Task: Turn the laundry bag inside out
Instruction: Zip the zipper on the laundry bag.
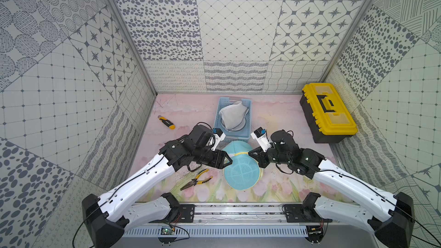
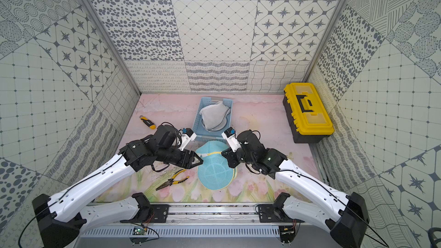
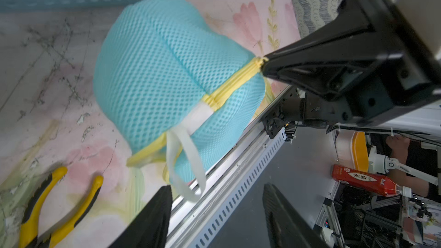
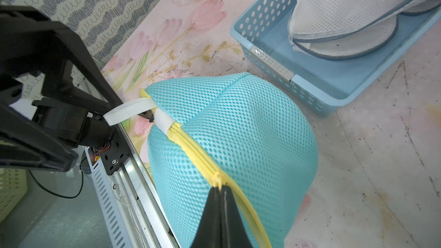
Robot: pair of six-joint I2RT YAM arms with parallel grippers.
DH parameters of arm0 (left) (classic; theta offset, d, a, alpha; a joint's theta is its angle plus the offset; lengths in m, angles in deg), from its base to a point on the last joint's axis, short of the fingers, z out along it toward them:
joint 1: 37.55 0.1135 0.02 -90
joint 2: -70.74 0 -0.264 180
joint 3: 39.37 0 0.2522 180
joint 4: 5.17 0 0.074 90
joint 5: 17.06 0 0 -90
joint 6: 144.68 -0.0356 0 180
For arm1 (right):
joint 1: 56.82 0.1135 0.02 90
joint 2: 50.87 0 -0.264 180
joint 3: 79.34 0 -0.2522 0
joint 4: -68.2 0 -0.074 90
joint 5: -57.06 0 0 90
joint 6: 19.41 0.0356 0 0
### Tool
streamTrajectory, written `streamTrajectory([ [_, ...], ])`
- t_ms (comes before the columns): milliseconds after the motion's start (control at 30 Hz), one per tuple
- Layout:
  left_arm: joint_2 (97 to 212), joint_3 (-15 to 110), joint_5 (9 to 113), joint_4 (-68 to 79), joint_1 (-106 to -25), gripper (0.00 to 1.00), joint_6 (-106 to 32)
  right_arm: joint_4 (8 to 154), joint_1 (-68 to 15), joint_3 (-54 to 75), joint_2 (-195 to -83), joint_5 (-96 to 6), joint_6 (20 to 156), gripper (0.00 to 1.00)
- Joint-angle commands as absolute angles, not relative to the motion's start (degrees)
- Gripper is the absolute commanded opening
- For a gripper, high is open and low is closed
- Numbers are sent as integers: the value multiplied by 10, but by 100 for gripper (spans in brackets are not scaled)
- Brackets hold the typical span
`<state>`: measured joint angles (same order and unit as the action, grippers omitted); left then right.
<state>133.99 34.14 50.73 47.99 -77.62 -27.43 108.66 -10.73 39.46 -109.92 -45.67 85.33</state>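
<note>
**tinker_j:** So, anyone work out why the laundry bag was hanging in the air like that? It sat just in front of the blue basket, lifted off the table, all puffed up like a dome.

**meshfan:** My read: the right hand was doing the holding. Its jaws were pinched shut on the yellow trim, right on the seam, so the bag dangled from that one spot and the mesh ballooned out below it. You need the rim held up if you want to push the body through it, I reckon.

**tinker_j:** And the left hand?

**meshfan:** Jaws stood apart, nothing between them. The white loop hung just beside one finger in the left wrist view, and in the right wrist view it seemed to reach toward that hand, but I couldn't tell whether they touched. I'd guess it was lining up for a fresh grip on the rim opposite its partner, to stretch the mouth open.

**tinker_j:** So not inverted yet?

**meshfan:** Hard to say which face was out; trim and seam ridges showed on the outside. The pliers lay beside the bag, under the left arm, and the yellow toolbox was well off to the right of the basket. Neither looked involved.
</note>
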Motion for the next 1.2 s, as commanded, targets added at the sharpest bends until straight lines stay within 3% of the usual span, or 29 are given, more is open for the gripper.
streamTrajectory([
  [0,1414,375,481,264,-777,68,-333,1060,-109,395,-1102,-467,846,0],
  [300,1509,402,453,280,-778,68,-349,1055,-109,391,-1101,-467,837,0],
  [633,1513,401,405,326,-785,32,-352,1054,-113,366,-1108,-455,828,0],
  [1167,1487,378,416,385,-792,36,-353,1043,-113,365,-1106,-455,843,0],
])
